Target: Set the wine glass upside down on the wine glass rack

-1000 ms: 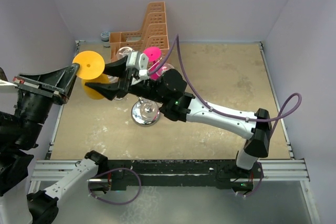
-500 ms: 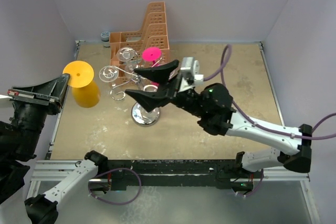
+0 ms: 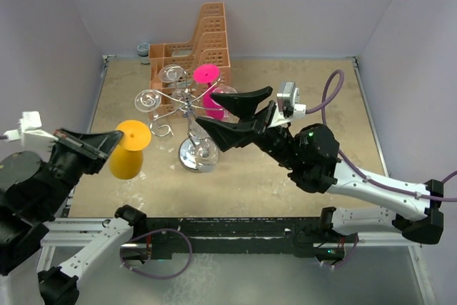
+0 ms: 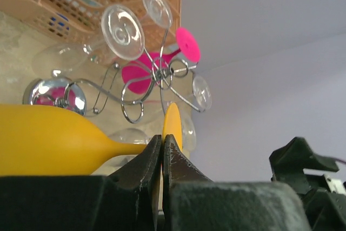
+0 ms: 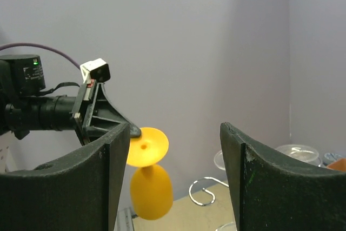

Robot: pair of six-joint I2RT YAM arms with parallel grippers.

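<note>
Silver rack [image 3: 191, 153]: yellow glass [image 3: 127, 162] hangs bowl-down left of it, foot pinched by the left gripper [image 3: 117, 138]; right gripper [image 3: 207, 108], right of it, gapes empty. Thin pinch may slip if the foot knocks a wire arm.

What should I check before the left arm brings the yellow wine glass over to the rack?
1. Grip: the left gripper is shut on the foot rim of the yellow wine glass: ok.
2. Orientation: the bowl hangs below the foot, slightly tilted: ok.
3. Free slot: the curl of the wine glass rack nearest the yellow glass looks empty: ok.
4. Other arm: the right gripper is open and empty, but hovers close to the rack's far side: not ok.
5. Clearance from the pink glass and clear glasses hanging on the rack: cannot tell.
</note>
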